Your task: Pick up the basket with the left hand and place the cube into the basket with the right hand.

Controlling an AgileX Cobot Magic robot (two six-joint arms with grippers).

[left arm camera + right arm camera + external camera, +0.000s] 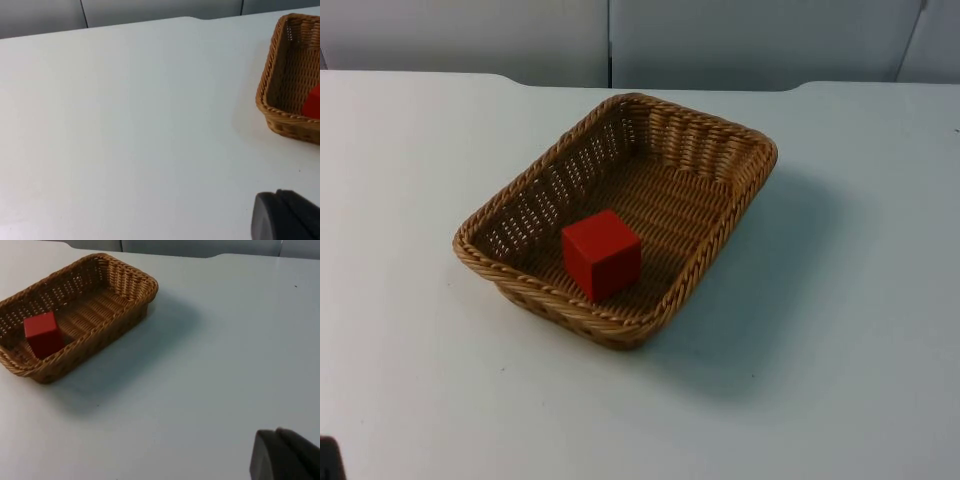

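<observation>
On white table (420, 200), rectangular woven wicker basket (740, 190), smooth red cube (601, 254) inside

Both arms wait, left fingertip (285, 216) and right fingertip (284, 455) low

table: white top (840, 400), bare around | partition wall: grey panels (720, 40) behind far table edge

No readable text, labels or numbers.
</observation>
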